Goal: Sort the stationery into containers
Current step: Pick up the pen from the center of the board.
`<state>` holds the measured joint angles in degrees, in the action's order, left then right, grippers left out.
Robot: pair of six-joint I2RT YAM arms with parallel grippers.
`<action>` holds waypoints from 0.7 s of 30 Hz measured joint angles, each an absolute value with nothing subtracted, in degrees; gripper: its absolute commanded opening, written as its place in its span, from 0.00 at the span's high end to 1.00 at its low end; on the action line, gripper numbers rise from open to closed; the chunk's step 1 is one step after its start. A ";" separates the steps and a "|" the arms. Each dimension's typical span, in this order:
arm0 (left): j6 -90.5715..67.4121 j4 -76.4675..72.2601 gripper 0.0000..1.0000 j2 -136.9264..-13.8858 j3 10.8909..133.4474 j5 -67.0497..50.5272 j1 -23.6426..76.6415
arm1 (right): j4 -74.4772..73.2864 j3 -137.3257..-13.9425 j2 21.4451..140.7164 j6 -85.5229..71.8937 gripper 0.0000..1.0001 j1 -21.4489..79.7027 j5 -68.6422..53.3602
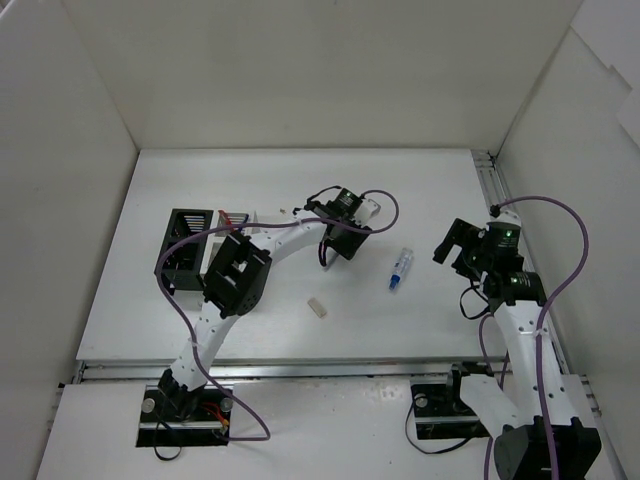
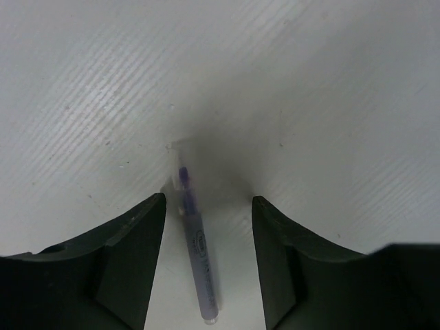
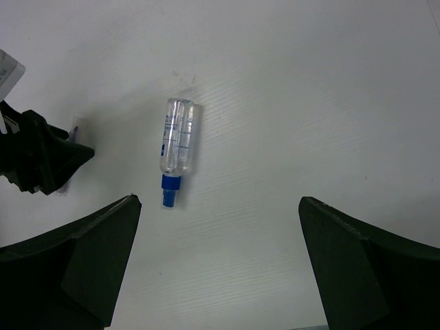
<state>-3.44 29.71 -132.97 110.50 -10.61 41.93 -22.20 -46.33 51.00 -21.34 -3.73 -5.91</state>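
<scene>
A thin purple-grey pen [image 2: 196,256] lies flat on the white table between the fingers of my left gripper [image 2: 208,205]. That gripper is open, and the pen lies nearer the left finger, which does not grip it. A clear tube with a blue cap [image 3: 177,141] lies ahead and left of my right gripper [image 3: 220,200], which is wide open and empty. From above, the tube [image 1: 400,268] lies between the left gripper [image 1: 338,246] and the right gripper [image 1: 456,250]. A beige eraser [image 1: 317,307] lies nearer the front. The black container [image 1: 184,250] stands at the left.
A white slatted organiser [image 1: 262,217] is mostly hidden behind my left arm, and something red [image 1: 232,213] shows beside the black one. White walls close the table on three sides. A metal rail [image 1: 490,180] runs along the right edge.
</scene>
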 measured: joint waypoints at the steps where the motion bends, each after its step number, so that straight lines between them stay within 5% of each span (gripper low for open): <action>1: -3.14 29.78 0.57 -133.19 110.80 -10.15 41.93 | -22.20 -46.33 51.00 -21.34 0.02 -3.73 -5.93; 8: -3.88 30.72 1.00 -133.01 110.50 -8.71 41.93 | -22.22 -46.09 50.98 -21.34 0.02 -3.73 -5.91; 16: -4.05 28.62 1.00 -125.25 100.66 -7.62 41.93 | -22.20 -46.00 50.98 -21.32 0.02 -3.73 -5.96; 21: -4.78 20.64 1.00 -109.36 89.23 -5.04 41.78 | -22.15 -45.41 50.63 -21.15 0.02 -3.75 -6.33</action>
